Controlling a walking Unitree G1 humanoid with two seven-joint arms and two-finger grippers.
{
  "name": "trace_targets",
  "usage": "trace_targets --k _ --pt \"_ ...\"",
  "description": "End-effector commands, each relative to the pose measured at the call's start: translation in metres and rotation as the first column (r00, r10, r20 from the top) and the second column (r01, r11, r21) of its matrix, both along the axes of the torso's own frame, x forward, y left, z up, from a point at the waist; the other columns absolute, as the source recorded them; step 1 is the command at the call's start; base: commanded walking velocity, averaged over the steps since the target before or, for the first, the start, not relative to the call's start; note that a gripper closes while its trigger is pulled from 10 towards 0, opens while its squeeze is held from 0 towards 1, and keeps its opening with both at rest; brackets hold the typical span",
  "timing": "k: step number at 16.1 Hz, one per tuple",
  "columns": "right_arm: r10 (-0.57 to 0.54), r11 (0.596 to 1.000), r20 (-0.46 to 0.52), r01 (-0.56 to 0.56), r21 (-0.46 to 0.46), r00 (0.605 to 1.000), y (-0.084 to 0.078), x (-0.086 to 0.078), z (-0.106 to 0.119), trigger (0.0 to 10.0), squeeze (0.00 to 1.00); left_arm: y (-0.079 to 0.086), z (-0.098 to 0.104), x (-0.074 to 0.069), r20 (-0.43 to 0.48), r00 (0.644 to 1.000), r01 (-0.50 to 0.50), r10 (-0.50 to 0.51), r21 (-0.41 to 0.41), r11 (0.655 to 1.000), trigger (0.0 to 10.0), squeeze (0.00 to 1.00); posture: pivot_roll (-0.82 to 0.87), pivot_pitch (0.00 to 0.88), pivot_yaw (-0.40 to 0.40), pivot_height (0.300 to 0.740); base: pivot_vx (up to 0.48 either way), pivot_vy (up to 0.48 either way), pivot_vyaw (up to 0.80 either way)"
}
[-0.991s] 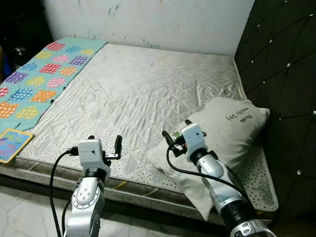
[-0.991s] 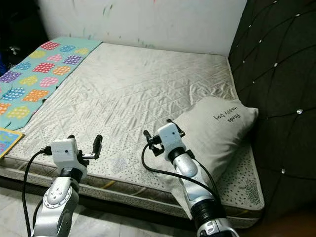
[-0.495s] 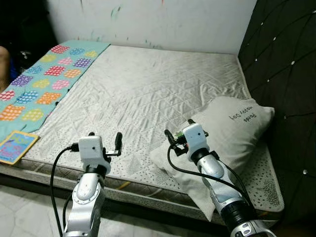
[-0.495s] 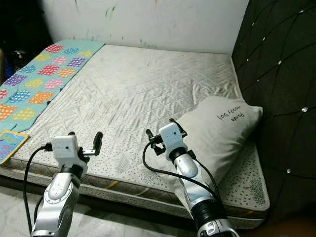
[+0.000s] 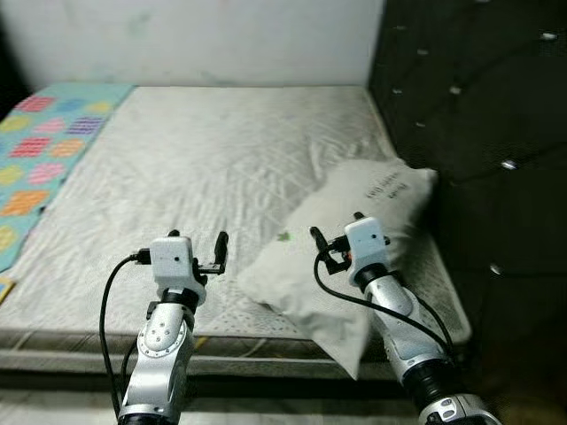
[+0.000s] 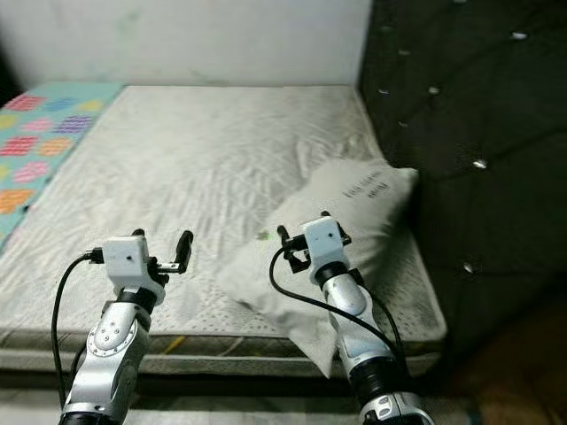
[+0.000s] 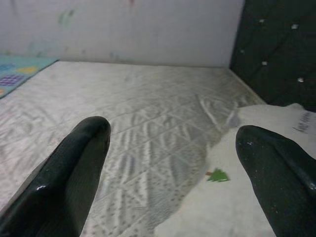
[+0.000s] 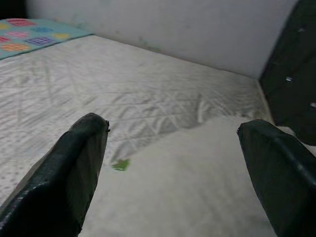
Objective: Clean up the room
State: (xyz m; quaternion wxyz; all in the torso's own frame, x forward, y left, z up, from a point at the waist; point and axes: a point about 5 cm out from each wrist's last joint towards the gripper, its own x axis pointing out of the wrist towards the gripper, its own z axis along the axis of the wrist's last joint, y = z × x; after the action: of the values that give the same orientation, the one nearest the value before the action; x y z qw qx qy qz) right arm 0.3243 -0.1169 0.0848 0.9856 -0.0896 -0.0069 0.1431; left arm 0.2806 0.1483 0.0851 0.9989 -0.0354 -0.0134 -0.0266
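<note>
A grey-white pillow [image 5: 354, 208] with dark lettering lies askew on the bed's right side, its near corner hanging over the front edge. My right gripper [image 5: 337, 226] hovers open above the pillow's [image 8: 187, 197] near half, holding nothing. My left gripper [image 5: 197, 239] is open and empty over the mattress's front edge, just left of the pillow's [image 7: 247, 197] corner, which carries a small green tree mark [image 7: 217, 175].
The quilted grey mattress [image 5: 204, 150] stretches back to a white wall [image 5: 195, 40]. A turquoise blanket with coloured patches [image 5: 40, 150] covers its left side. A dark tufted headboard [image 5: 461, 106] rises on the right. Floor [image 5: 53, 394] lies below the bed's front edge.
The camera has swung to the right, so the bed and pillow sit further left in view. Both grippers keep the same open pose in front of me.
</note>
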Motion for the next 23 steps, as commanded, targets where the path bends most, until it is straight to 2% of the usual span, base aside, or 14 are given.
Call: trace_targets --k 1,5,9,11,13,16,23 --pt "-0.007 1.0 0.024 0.006 0.012 1.0 0.001 0.0 0.005 10.0 0.0 0.004 -0.002 0.0 -0.008 1.0 -0.007 0.007 0.01 1.0 10.0 0.0 -0.12 0.0 0.071 0.74 0.0 0.0 -0.8" --pt "-0.011 0.999 0.059 0.008 0.038 0.998 -0.005 -0.003 0.009 10.0 0.0 0.016 -0.001 -0.003 0.013 0.999 -0.048 0.047 0.038 0.998 10.0 0.0 -0.12 0.0 0.073 0.74 0.0 0.0 -0.5" --pt "-0.068 0.997 0.097 0.064 0.05 0.993 -0.036 -0.02 0.016 10.0 0.0 0.034 -0.012 -0.039 -0.028 0.994 -0.103 0.105 0.051 0.993 10.0 0.0 -0.12 0.0 0.065 0.74 0.0 0.0 0.0" --pt "-0.082 0.996 0.08 0.08 0.037 0.993 -0.047 -0.029 0.013 10.0 0.0 0.04 -0.019 -0.054 -0.05 0.991 -0.117 0.12 0.063 0.991 10.0 0.0 -0.12 0.0 0.063 0.74 0.0 0.0 0.0" --pt "-0.097 0.995 0.039 0.096 0.04 0.995 -0.05 -0.032 0.006 10.0 0.0 0.041 -0.02 -0.054 -0.058 0.99 -0.123 0.127 0.059 0.991 10.0 0.0 -0.12 0.0 0.062 0.74 0.0 0.0 -0.8" --pt "-0.089 0.995 0.046 0.087 0.04 0.995 -0.045 -0.034 0.008 10.0 0.0 0.039 -0.015 -0.049 -0.04 0.992 -0.12 0.122 0.057 0.991 10.0 0.0 -0.12 0.0 0.067 0.74 0.0 0.0 -0.8" --pt "-0.114 0.993 0.033 0.113 0.045 0.993 -0.047 -0.041 0.008 10.0 0.0 0.038 -0.014 -0.049 -0.039 0.992 -0.118 0.12 0.043 0.992 10.0 0.0 -0.13 0.0 0.072 0.74 0.0 0.0 -0.8"
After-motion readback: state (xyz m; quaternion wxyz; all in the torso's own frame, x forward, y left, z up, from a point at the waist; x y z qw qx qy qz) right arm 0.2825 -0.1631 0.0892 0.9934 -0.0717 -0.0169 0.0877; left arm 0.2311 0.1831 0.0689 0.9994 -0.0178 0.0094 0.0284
